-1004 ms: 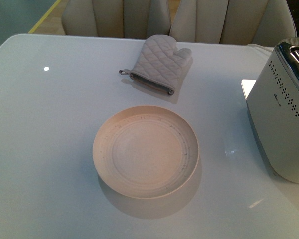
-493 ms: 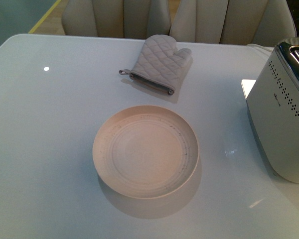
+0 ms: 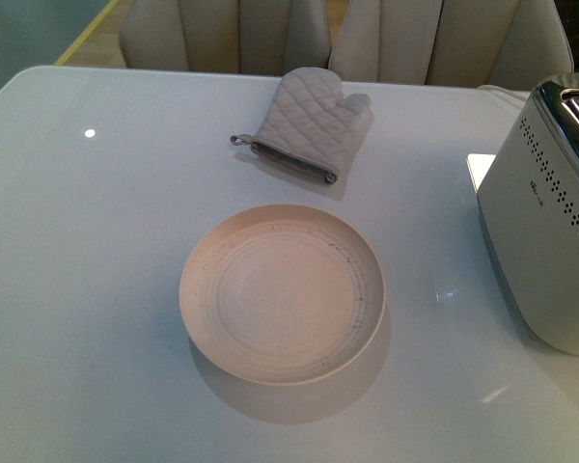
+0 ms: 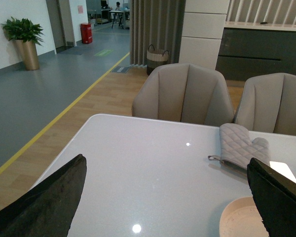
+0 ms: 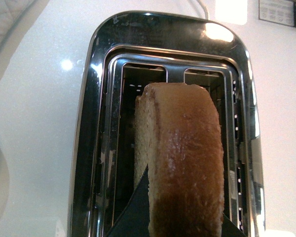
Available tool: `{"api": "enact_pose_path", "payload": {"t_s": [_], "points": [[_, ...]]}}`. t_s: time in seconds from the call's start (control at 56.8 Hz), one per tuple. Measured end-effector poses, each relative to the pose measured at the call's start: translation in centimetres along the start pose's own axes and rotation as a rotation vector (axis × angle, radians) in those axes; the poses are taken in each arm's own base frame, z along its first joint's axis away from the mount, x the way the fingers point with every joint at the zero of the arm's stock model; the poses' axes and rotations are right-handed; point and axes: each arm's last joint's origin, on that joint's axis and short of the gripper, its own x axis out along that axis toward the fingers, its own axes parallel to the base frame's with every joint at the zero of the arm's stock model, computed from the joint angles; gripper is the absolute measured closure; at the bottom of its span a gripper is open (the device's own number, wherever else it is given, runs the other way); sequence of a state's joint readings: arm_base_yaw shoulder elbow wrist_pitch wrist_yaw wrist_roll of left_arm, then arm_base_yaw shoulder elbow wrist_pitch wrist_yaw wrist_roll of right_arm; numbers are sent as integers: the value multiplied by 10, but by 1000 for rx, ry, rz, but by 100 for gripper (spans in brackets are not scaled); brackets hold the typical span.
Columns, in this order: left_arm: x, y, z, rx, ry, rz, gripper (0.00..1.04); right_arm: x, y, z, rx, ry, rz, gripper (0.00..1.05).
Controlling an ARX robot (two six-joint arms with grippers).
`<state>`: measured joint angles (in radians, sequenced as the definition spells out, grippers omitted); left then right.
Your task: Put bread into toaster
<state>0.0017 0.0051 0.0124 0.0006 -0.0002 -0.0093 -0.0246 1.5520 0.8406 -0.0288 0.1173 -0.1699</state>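
And here's the right wrist view: the bread (image 5: 180,148) stands on edge, golden crust facing the camera, directly above the chrome top of the toaster (image 5: 91,128). The right gripper (image 5: 182,219) is clenched on the slice, with a dark finger (image 5: 133,212) pressed against each face. Both slots gape dark beneath. The slice lines up roughly over the strip between them, though the angle hides whether its lower edge has entered a slot.

Over to the front view. The toaster (image 3: 545,227) sits at the right edge of the frame, white and boxy, with rows of dark dots along its side. A round cream plate (image 3: 282,294) sits in the centre of the white table (image 3: 96,270), well apart from the toaster. A grey quilted oven mitt (image 3: 309,123) lies beyond the plate, in the upper middle of the frame, in front of two beige chairs (image 3: 222,34).

From the left wrist view, the left gripper (image 4: 166,165) hangs above the table with its dark fingers (image 4: 54,197) spread wide, released and gripping nothing.
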Motion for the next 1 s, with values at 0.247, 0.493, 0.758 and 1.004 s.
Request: {"api": "enact_pose_path", "payload": {"t_s": [0.247, 0.493, 0.758, 1.004], "points": [[0, 0, 0, 0, 0, 0, 7, 23, 4, -8, -2, 35, 16, 93], [0, 0, 0, 0, 0, 0, 7, 21, 1, -15, 30, -14, 39, 51], [0, 0, 0, 0, 0, 0, 7, -35, -24, -11, 150, -232, 37, 9], [0, 0, 0, 0, 0, 0, 7, -103, -40, -20, 237, -525, 11, 12]]}}
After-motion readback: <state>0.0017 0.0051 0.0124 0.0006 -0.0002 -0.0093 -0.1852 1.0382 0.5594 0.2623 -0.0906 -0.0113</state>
